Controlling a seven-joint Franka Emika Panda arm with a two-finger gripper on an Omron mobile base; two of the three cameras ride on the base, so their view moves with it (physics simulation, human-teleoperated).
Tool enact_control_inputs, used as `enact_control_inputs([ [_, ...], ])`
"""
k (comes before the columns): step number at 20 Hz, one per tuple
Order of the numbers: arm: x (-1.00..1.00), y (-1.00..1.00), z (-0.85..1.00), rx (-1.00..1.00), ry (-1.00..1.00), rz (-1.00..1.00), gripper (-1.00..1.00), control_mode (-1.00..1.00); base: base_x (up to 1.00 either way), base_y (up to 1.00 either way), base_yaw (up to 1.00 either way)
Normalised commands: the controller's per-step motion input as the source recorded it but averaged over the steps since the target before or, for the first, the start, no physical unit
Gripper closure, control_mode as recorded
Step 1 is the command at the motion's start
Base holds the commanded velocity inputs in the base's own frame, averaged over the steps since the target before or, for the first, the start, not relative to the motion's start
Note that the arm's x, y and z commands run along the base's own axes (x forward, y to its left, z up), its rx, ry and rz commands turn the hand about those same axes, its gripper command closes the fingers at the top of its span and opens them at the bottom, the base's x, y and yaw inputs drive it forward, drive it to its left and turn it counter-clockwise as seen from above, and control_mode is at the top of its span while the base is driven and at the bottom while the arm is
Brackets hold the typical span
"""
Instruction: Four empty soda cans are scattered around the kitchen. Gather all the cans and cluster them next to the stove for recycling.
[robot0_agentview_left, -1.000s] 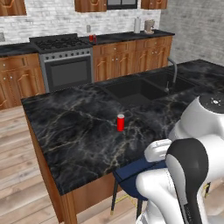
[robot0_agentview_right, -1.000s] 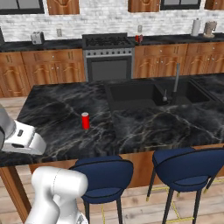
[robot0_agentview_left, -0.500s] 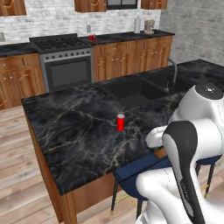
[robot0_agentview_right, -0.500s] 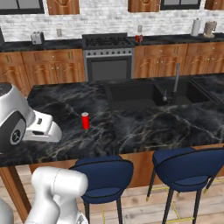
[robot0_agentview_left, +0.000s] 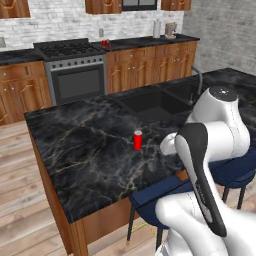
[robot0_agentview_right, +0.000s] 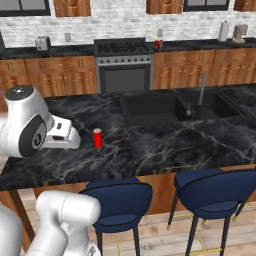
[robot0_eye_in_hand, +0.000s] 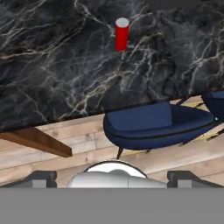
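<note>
A bright red soda can (robot0_agentview_left: 138, 140) (robot0_agentview_right: 97, 137) stands upright on the black marble island counter (robot0_agentview_left: 85, 150), left of the sink. In the hand view the same soda can (robot0_eye_in_hand: 121, 34) is ahead and far from the fingers. My gripper (robot0_eye_in_hand: 112, 179) is open with nothing between its fingers and hovers over the island's near edge, a short way left of the can in the right base view. A second red can (robot0_agentview_right: 158, 44) (robot0_agentview_left: 105, 44) stands on the back counter just right of the stove (robot0_agentview_right: 122, 48) (robot0_agentview_left: 67, 50).
A dark sink (robot0_agentview_right: 165, 107) with a faucet (robot0_agentview_right: 201, 90) is set into the island right of the can. Two blue stools (robot0_agentview_right: 117, 205) (robot0_agentview_right: 217, 192) stand along the near edge. A toaster (robot0_agentview_right: 42, 43) sits on the back counter at left.
The arm has swung the hand up and to the right, closer to the can on the island. The jaws stayed wide. The cans have not moved.
</note>
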Motion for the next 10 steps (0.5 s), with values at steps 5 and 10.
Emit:
enact_control_inputs([
  [5,0.67,0.0,-0.14,0.0,0.0,0.0,-1.0,-1.0,0.0,0.0,0.0],
  [10,0.61,0.0,-0.36,0.0,0.0,0.0,-1.0,-1.0,0.0,0.0,0.0],
])
